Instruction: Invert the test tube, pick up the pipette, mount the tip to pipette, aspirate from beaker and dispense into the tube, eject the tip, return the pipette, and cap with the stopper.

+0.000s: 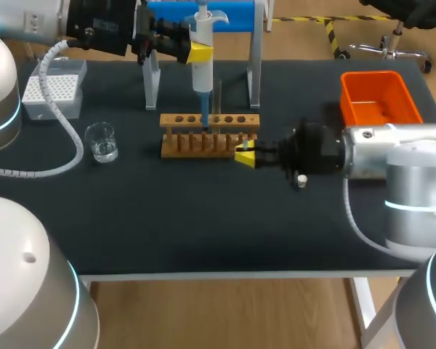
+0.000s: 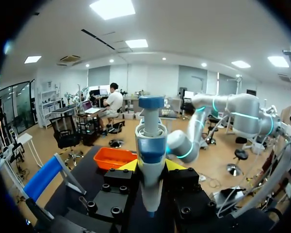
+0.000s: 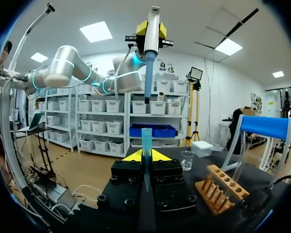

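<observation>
- Left gripper (image 1: 200,52) clamped on pipette (image 1: 202,81) — upright, its tip over the wooden rack (image 1: 209,138).
- Right gripper (image 1: 245,155) pinches bluish pipette tip (image 3: 146,141) — upright, beside the rack's right end.
- Beaker (image 1: 102,142) left of rack.

A white pipette with blue plunger and shaft (image 1: 202,69) hangs upright in the left gripper (image 2: 151,167). It is above, not touching, a translucent blue pipette tip (image 3: 146,138) pinched wide end up in the right gripper (image 3: 146,156). A clear glass test tube (image 1: 218,97) stands in the wooden rack (image 1: 209,142); a glass beaker (image 1: 102,142) and a small white stopper (image 1: 301,179) sit on the table (image 1: 203,225).
</observation>
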Available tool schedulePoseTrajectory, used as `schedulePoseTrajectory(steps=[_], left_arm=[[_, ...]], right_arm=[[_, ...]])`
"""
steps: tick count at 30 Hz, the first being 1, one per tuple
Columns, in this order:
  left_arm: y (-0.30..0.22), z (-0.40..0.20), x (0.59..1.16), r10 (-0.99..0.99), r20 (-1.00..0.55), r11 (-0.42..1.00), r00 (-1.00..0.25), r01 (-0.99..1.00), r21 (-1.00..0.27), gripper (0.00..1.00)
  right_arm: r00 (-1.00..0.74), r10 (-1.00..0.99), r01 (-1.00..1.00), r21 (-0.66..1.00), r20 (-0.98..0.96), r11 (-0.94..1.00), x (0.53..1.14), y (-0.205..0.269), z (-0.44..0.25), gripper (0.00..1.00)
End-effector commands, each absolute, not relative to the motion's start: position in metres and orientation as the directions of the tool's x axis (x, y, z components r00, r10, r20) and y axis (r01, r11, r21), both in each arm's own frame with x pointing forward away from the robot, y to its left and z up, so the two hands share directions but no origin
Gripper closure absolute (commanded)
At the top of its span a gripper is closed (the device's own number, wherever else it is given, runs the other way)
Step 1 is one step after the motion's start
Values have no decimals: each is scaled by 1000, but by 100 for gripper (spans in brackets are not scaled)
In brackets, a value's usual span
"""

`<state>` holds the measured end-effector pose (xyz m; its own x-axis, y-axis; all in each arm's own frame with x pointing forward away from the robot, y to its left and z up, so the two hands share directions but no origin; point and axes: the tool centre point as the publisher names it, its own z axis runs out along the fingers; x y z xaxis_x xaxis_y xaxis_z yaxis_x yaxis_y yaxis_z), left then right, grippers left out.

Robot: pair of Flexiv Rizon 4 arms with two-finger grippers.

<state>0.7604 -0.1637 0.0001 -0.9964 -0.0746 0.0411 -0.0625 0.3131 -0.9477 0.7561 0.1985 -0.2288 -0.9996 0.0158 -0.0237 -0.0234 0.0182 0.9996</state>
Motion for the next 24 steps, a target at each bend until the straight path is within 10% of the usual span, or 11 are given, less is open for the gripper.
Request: schedulePoseTrajectory(steps=[1,24], left_arm=[[-163,1,760,-74,42,314,-996,-63,-947,100],[-163,1,760,-74,42,314,-996,-63,-947,100]], right_arm=[[-1000,20,-23,1000,-23,18,762,216,-230,100],[-1000,8,-6,1000,-6,-3,764,264,-218,100]])
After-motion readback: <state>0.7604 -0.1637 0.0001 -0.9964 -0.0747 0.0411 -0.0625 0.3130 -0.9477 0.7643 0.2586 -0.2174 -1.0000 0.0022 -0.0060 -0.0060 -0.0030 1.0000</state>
